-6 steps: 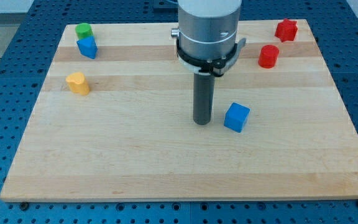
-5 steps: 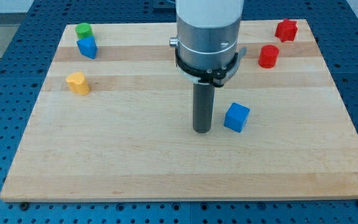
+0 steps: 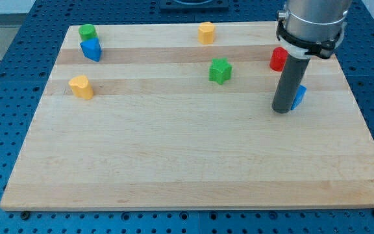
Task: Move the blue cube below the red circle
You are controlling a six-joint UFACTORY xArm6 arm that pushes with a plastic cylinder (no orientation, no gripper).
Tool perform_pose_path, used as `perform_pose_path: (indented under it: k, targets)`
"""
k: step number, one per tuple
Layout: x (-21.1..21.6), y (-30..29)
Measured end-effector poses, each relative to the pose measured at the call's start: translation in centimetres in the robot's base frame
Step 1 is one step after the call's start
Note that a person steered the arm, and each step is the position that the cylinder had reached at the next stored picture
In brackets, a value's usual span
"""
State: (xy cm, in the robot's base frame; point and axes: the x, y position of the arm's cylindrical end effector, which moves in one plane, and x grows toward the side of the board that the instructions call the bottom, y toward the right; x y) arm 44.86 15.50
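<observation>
The wooden counter (image 3: pixel 174 162) is now carrying the blue cube (image 3: pixel 298 96) just below the red circle (image 3: pixel 278 59), up from mid-board; my tip (image 3: pixel 282 110), fingerless, is touching its left side, nearly done.

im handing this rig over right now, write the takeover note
My tip is down on the board, against the view's left side of the blue cube, which the rod partly hides.
The red circle sits just above the cube, toward the view's top and slightly left.
Done: cube roughly below the circle.
Left: confirm placement, perhaps nudge it slightly left.
</observation>
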Motion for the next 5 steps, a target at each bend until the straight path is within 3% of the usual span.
perform_pose_path:
  k: [5]
  targets:
    - [-2.5, 0.4]
